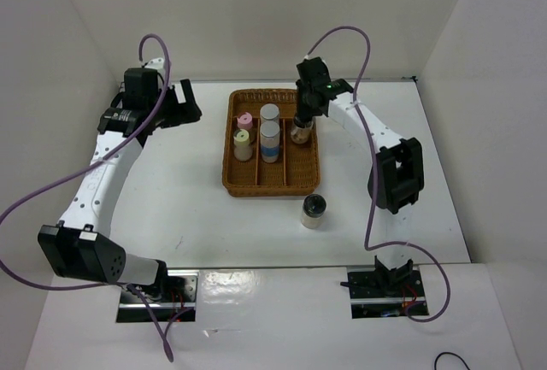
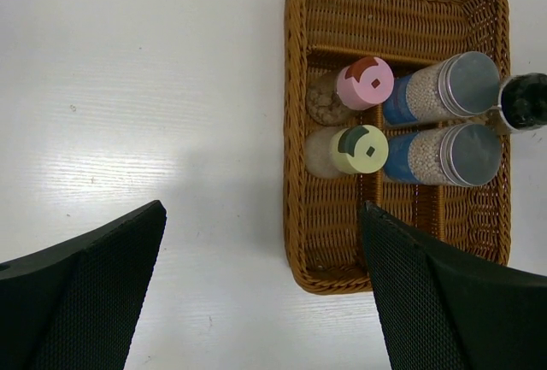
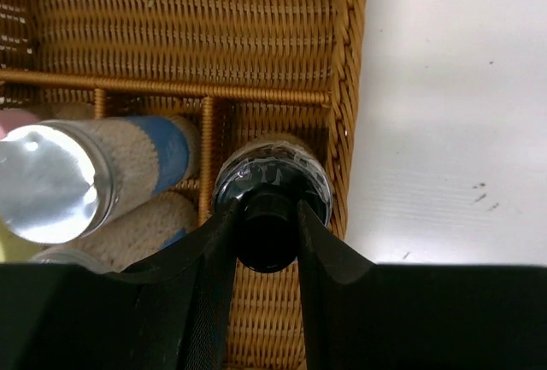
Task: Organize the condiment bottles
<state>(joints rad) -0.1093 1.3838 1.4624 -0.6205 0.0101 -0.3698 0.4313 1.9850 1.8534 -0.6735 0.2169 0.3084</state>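
Observation:
The wicker tray (image 1: 229, 169) holds five upright condiment bottles. The pink-lidded bottle (image 1: 245, 120) and yellow-lidded bottle (image 1: 243, 142) share the left column. Two silver-lidded bottles (image 1: 270, 114) (image 1: 270, 135) occupy the middle column. My right gripper (image 1: 301, 119) is shut on the cap of a black-lidded bottle (image 3: 272, 184), upright in the tray's right column (image 3: 282, 319). I cannot tell whether it touches the tray floor. Another black-lidded bottle (image 1: 314, 210) stands on the table in front of the tray. My left gripper (image 2: 265, 293) hangs open left of the tray, holding nothing.
A cross divider (image 3: 171, 88) separates an empty rear compartment from the tray's columns. White walls enclose the table on three sides. A purple cable loops from each arm. In the left wrist view the tray's near corner (image 2: 329, 276) lies between my left fingers.

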